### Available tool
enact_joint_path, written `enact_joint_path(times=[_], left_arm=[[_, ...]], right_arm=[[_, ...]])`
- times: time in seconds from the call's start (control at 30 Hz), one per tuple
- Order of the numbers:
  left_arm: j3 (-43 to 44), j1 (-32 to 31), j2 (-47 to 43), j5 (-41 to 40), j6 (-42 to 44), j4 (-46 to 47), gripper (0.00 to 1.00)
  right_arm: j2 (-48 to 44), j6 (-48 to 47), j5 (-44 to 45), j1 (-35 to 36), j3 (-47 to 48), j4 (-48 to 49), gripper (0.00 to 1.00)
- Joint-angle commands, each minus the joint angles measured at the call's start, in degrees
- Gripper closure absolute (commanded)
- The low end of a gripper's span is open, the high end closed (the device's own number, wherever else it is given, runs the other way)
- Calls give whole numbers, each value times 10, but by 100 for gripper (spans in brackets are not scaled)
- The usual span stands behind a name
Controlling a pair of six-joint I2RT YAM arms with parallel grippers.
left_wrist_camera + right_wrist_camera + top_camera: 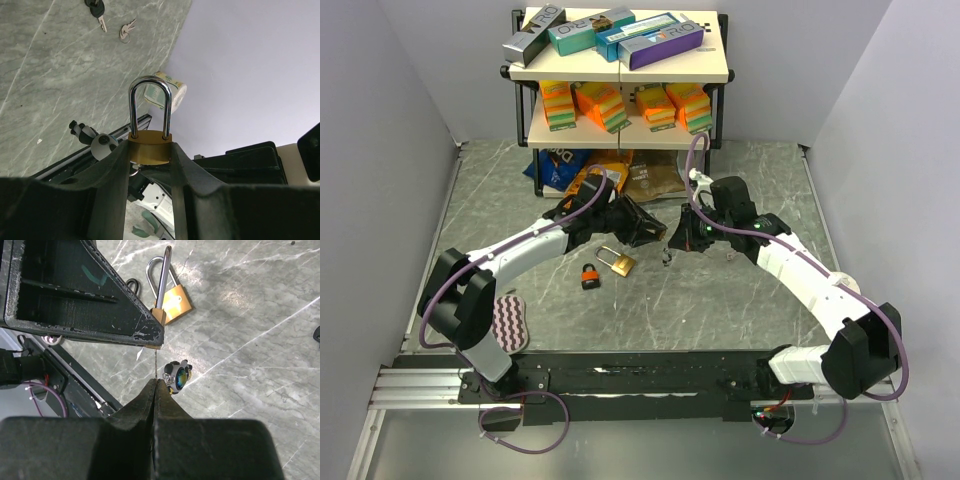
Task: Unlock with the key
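your left gripper (150,146) is clamped on the brass body of a padlock (150,150), with the shackle sticking out past the fingertips. your right gripper (155,382) is pinched closed on a thin key (156,362), whose tip is up at the bottom of that padlock's body. the two meet in the air over the middle of the table (700,310). below them a second brass padlock (618,262) lies flat, with an orange-and-black lock (590,277) just beside it, toward the near edge. a shelf (620,70) stands at the far edge.
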Motion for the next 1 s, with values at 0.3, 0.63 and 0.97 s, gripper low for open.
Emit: enact_joint_path(times=[0.3,0.63,0.97], left_arm=[[15,-9,-11,18,-10,18,99],[17,-10,-13,16,-6,19,99],[19,-13,-4,24,-8,25,99]], right_arm=[[-15,10,-10,-10,23,26,100],[-20,21,-17,-31,12,37,100],[-28,24,-30,-34,10,52,100]])
